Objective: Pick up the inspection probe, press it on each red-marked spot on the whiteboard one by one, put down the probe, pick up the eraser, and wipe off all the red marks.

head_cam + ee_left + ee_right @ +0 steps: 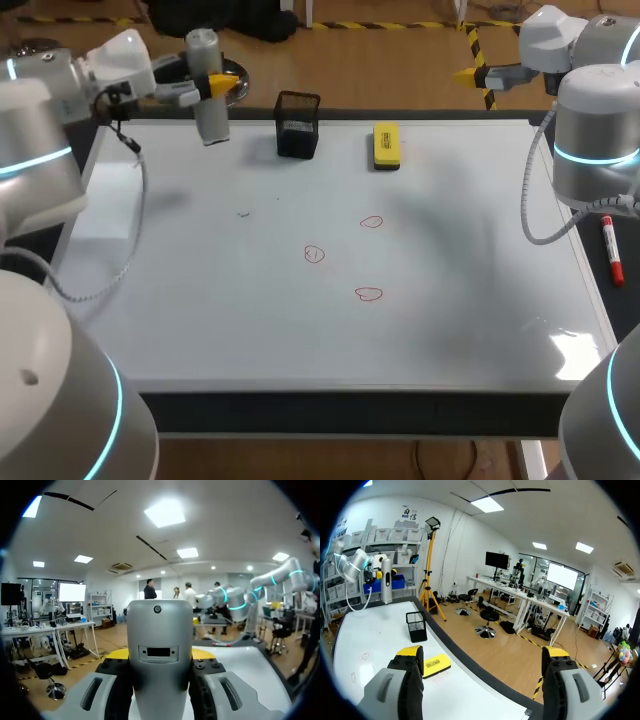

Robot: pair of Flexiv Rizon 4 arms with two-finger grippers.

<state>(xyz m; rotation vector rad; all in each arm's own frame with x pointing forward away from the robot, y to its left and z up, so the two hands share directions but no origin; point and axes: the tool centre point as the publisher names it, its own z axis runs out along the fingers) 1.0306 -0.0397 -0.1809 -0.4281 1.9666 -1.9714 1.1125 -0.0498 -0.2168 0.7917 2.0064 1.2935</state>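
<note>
**Probe clamped over the far left corner, right fingers spread wide**

The left gripper [216, 87] is pinching the inspection probe [211, 118], a grey cylinder held upright over the far left corner of the whiteboard [230, 310]. In the left wrist view the probe [160, 645] fills the gap between the fingers [118, 682], with a dark pad against each of its sides.

Further right, a black mesh pen holder [297, 124] stands near the board's far edge. Beyond it the yellow eraser [386, 145] lies flat by the same edge, apart from the holder.

Three red marks, small drawn loops, sit around the middle of the board. One is leftmost [314, 254], one is nearer the front edge [368, 293] and one is farther back [371, 222].

The right gripper [482, 655] is off the board's far right corner, its fingers spread wide with nothing between them. Its wrist view looks back across the board, with the eraser [436, 665] lying just past one finger and the pen holder [416, 626] beyond that.

A red-capped marker [608, 250] lies on the dark table strip beside the whiteboard's right edge
</note>
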